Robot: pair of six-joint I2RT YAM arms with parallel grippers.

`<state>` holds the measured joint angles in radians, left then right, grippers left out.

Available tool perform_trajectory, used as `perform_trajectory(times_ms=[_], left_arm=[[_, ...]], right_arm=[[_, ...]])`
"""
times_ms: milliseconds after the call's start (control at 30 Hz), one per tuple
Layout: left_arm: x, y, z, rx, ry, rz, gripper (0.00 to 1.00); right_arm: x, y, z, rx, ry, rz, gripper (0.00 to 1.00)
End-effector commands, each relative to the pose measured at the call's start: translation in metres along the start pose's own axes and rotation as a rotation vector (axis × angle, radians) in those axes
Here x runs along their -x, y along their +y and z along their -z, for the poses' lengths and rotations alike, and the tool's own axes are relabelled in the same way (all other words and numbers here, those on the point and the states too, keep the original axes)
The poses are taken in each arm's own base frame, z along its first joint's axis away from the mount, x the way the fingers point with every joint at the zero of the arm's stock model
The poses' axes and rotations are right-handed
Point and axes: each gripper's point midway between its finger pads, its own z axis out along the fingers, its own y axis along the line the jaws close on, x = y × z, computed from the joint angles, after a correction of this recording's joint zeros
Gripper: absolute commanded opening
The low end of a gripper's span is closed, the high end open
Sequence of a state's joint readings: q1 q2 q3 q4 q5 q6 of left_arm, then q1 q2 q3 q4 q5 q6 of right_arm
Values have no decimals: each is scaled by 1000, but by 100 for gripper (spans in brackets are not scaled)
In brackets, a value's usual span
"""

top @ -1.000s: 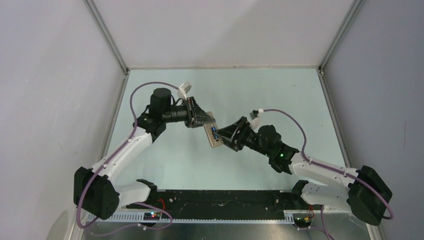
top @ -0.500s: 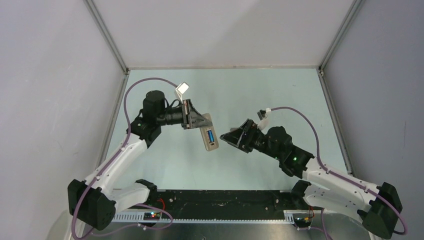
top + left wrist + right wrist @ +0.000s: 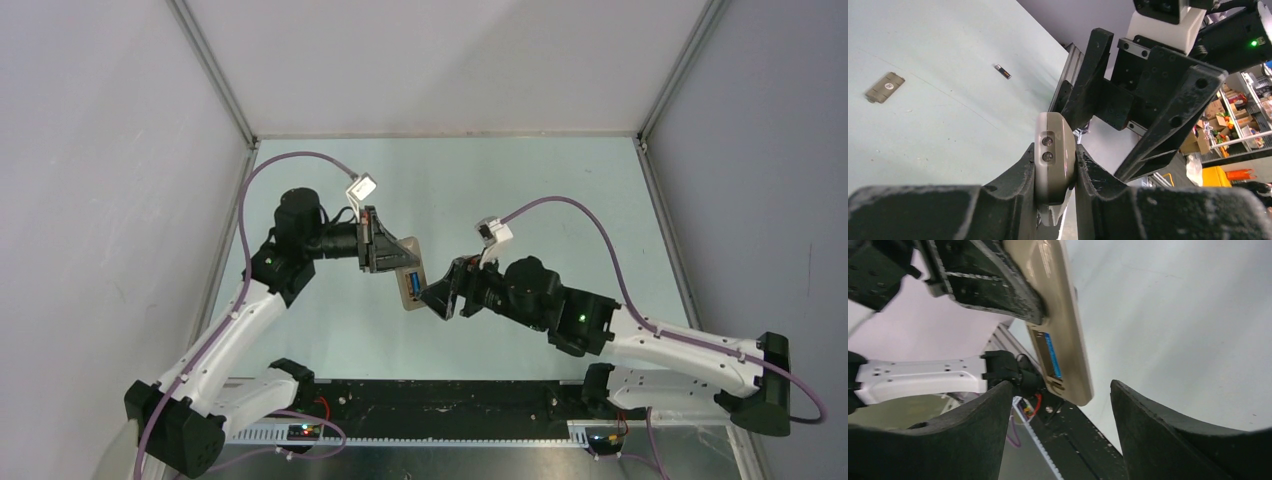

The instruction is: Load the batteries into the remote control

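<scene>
My left gripper (image 3: 398,262) is shut on the remote control (image 3: 409,284) and holds it above the table, tan back facing up. The bright blue battery (image 3: 411,283) sits in its recessed slot, also seen in the right wrist view (image 3: 1052,356). The left wrist view shows the remote's end (image 3: 1054,161) clamped between both fingers. My right gripper (image 3: 438,300) is open and empty, its jaws spread just before the remote's (image 3: 1063,315) free lower end. The dark battery (image 3: 1003,71) lies on the table, seen only in the left wrist view.
A small grey-tan battery cover (image 3: 884,87) lies flat on the table, apart from the dark battery. The black base rail (image 3: 440,400) runs along the near edge. Grey walls and metal frame posts (image 3: 215,75) enclose the pale green table.
The left arm has brought the remote a little down and left. The right gripper backed away to the right, then came in again to the remote's lower end, still open.
</scene>
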<state>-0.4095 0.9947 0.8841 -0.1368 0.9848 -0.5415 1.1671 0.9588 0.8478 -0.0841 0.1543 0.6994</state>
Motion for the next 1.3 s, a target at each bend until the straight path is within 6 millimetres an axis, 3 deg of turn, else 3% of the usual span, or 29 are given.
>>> perform_trajectory(times_ms=[0,167,567,800,1033,1267], left_arm=[[-2,-9,2,-44,7,-73,0],[-7,-2,-1,-37,27,-41,0],[-15,12,-6,-20,53,6,0],[-14,13,-6,-16,51,6,0],[-13,12,-7,-13,50,12,0],[-14,13,-7,-13,55,19,0]], right_arm=[[12,-10,-5,-104,-48,106,73],[15,-13,-8,-150,-59,155,68],[8,-13,-25,-184,-28,216,69],[1,-18,-32,-199,-9,227,57],[-7,-23,-38,-219,20,240,59],[-14,-30,-38,-240,48,241,42]])
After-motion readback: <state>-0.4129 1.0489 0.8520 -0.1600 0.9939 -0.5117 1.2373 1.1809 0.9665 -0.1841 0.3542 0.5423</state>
